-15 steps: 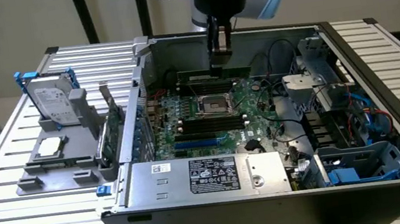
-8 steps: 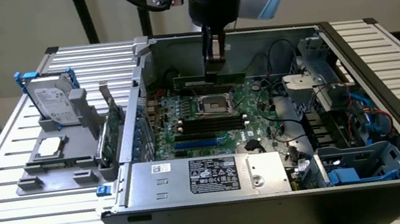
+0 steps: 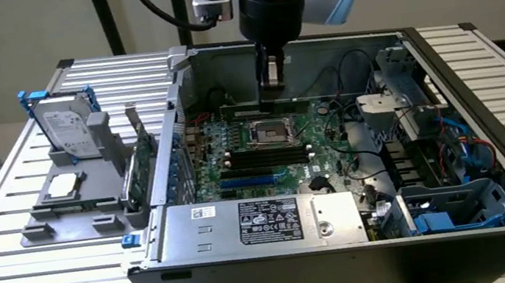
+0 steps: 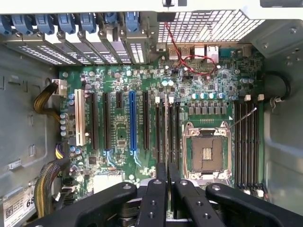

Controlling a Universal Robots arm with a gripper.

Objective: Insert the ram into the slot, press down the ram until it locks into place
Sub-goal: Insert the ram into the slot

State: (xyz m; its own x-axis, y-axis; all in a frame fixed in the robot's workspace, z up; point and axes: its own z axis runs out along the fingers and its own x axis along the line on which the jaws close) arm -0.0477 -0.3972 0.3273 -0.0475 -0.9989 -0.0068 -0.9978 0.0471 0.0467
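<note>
Ram (image 3: 243, 109), a long thin green stick, hangs level, clamped in the jaws.

The ram (image 3: 243, 110), a long thin green stick with dark chips, is gripped at mid-length. It stands level on its long edge, raised above the board near the CPU socket (image 3: 271, 133) and not seated. The slot (image 4: 165, 132), narrow and black with pale end clips, lies empty among parallel twins just beside that socket.
</note>
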